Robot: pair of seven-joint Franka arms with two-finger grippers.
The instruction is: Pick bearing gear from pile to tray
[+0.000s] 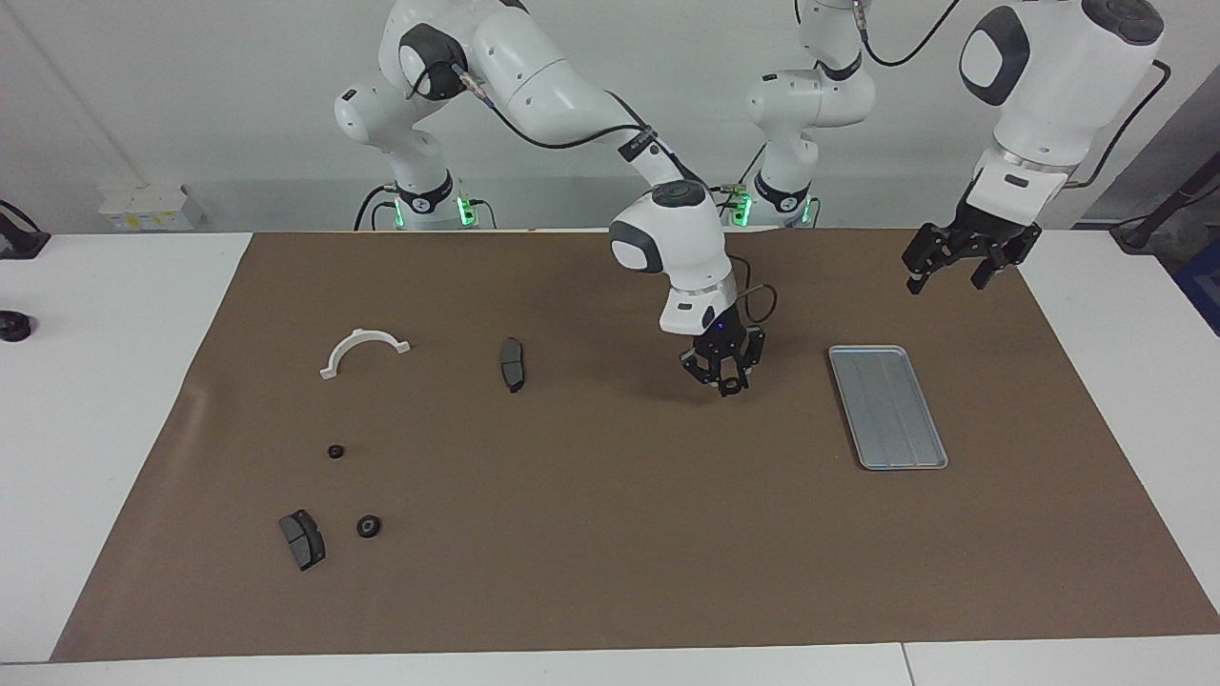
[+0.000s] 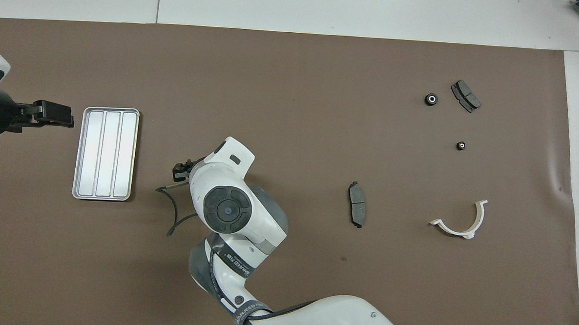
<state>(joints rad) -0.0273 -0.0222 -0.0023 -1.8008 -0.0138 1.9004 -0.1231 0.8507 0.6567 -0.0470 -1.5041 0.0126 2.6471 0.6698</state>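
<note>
My right gripper hangs over the brown mat between a brake pad and the tray. It is opening at a small black round gear. In the overhead view the wrist hides all but a bit of the right gripper. The silver ridged tray holds nothing. Two more black gears lie toward the right arm's end, beside a second brake pad and the white half-ring bracket. My left gripper waits open, raised beside the tray.
The brown mat covers most of the white table. A small black object sits on the bare table at the right arm's end. In the overhead view the gears lie farther from the robots than the bracket.
</note>
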